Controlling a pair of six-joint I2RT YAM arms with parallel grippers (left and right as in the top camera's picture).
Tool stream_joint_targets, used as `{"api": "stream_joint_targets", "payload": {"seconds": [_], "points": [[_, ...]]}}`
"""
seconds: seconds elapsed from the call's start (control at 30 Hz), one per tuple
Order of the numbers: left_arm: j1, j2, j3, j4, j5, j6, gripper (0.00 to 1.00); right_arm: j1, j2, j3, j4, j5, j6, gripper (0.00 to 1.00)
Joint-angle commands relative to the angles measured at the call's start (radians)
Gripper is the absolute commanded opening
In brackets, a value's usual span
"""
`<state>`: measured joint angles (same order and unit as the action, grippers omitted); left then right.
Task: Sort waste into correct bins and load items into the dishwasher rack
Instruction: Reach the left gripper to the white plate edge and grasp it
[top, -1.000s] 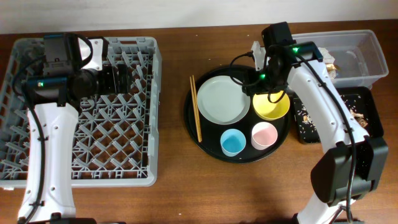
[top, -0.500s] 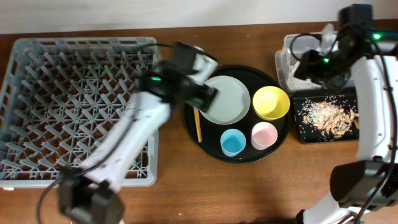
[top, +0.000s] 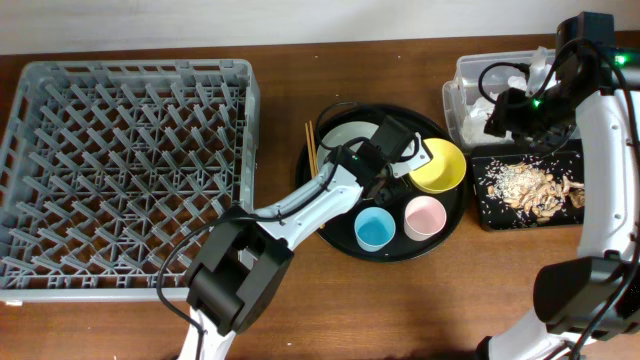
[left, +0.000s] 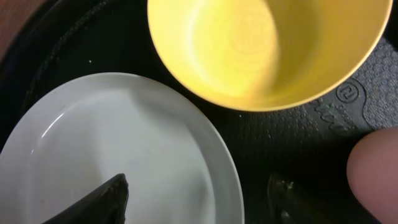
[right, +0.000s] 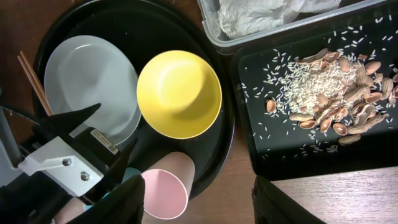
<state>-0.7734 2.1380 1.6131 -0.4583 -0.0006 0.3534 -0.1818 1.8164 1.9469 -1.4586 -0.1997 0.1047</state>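
The plate (top: 343, 136) lies flat on the round tray (top: 335, 228), on the half toward the rack (top: 130, 68), its rim close beside the bowl (top: 437, 166). I judge it stiff, smooth and likely slick. It should be light enough for one claw but apt to chip if dropped. Lying flat, it offers only its rim. The edge facing the bowl looks the best place, with one finger over the top and the other slid under the lip from the bare tray.

My left claw (left: 196, 191) hangs right there, spread wide and empty. In the left wrist view one fingertip is above the plate's face and the other above the tray's black floor past the rim, so the rim runs between them. I cannot tell whether either touches. My left arm lies stretched low from the tray's near edge up across its middle, wrist tipped down at the plate.

Also on the tray are the pink cup (top: 425, 217) and blue cup (top: 374, 228) on the near side, and the chopsticks (top: 311, 148) at the rack-side edge.

My right claw (right: 199, 202) is off the tray on the side away from the rack. It is held high by the tub (top: 452, 110) and the black bin (top: 520, 220) of scraps (top: 528, 185), fingers apart with nothing in them.
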Motion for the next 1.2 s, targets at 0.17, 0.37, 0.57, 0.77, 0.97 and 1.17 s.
{"api": "stream_joint_targets", "payload": {"seconds": [0.17, 0.37, 0.57, 0.77, 0.97, 1.17], "points": [[0.002, 0.010, 0.006, -0.024, -0.092, -0.121, 0.54, -0.002, -0.014, 0.006, -0.001, 0.021, -0.004, 0.57], [0.158, -0.005, 0.050, -0.194, -0.077, -0.518, 0.47, -0.002, -0.013, 0.006, 0.000, 0.032, -0.004, 0.57], [0.279, -0.004, 0.050, -0.229, -0.039, -0.529, 0.46, -0.002, -0.011, 0.006, -0.002, 0.032, -0.004, 0.57], [0.250, -0.003, 0.049, -0.251, 0.008, -0.306, 0.45, -0.002, -0.011, 0.006, -0.005, 0.031, -0.004, 0.57], [0.264, 0.043, 0.049, -0.073, 0.014, -0.169, 0.46, -0.002, -0.011, -0.012, -0.008, 0.032, -0.004, 0.57], [0.264, 0.124, 0.049, 0.017, 0.011, -0.157, 0.45, -0.002, -0.011, -0.024, -0.010, 0.055, -0.004, 0.57]]}}
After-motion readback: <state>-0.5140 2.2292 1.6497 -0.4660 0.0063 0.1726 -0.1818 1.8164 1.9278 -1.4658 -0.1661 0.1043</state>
